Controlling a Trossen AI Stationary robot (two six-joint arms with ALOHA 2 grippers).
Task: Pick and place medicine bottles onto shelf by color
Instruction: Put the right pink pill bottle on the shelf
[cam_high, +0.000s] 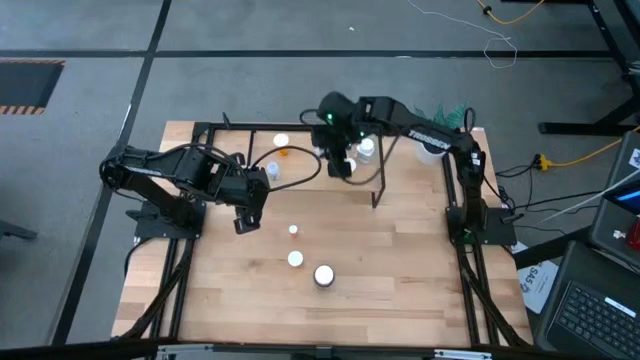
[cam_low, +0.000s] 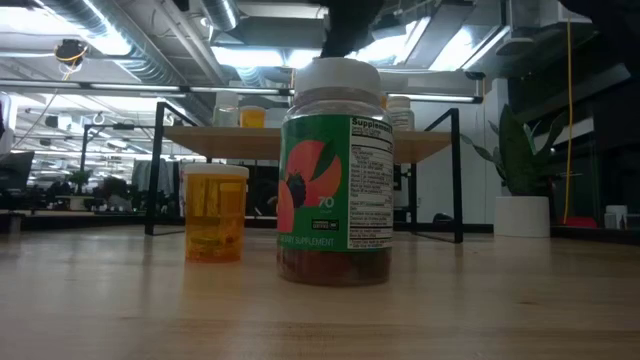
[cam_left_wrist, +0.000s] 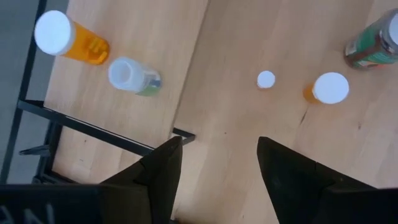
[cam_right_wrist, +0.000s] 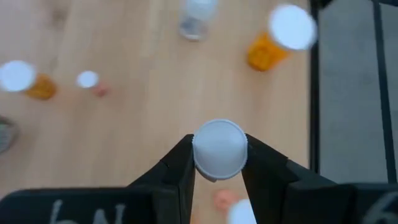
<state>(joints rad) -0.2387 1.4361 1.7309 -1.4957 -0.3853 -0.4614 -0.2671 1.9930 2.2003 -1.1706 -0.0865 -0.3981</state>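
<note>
Over on the left, the left gripper hangs high with its fingers spread wide, holding nothing, just off the shelf corner. Two bottles stand on the shelf's left end, an orange bottle and a clear bottle. Moving right, the right gripper is clamped around a white-capped bottle above the shelf board. This looks like the placing step: next it needs lowering among its colour-mates, then letting go. Three more wait on the table.

The big green-labelled bottle reads "70" and "SUPPLEMENT" on its front, with a "Supplement" facts panel on its side.
</note>
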